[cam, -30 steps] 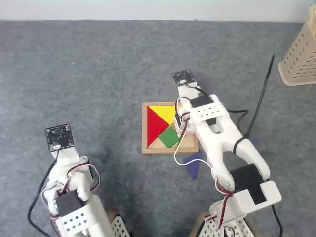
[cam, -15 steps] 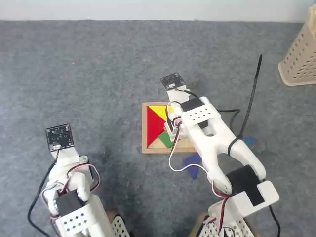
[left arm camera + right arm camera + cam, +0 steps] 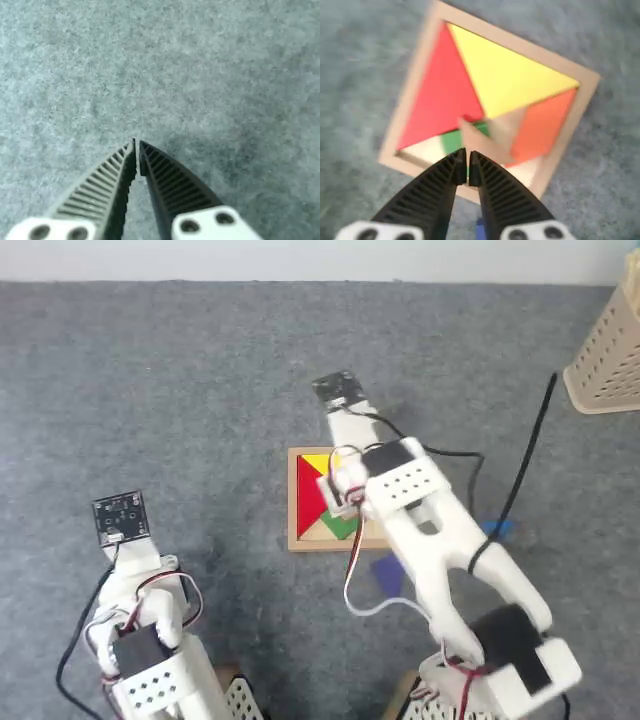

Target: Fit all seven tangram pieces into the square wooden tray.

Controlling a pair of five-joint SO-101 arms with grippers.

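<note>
Four pcs in tray (image 3: pixel 520 48), red (image 3: pixel 440 105), yellow (image 3: pixel 510 85), orange (image 3: pixel 545 125), green (image 3: pixel 452 142)

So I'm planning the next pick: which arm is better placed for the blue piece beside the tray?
Right. The right gripper hangs over the tray, and the blue piece lies beside that arm; the left gripper is over bare carpet, far from both.

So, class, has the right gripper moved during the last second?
Yes. The right gripper shifted left over the wooden tray, from its right side towards the middle.
</note>
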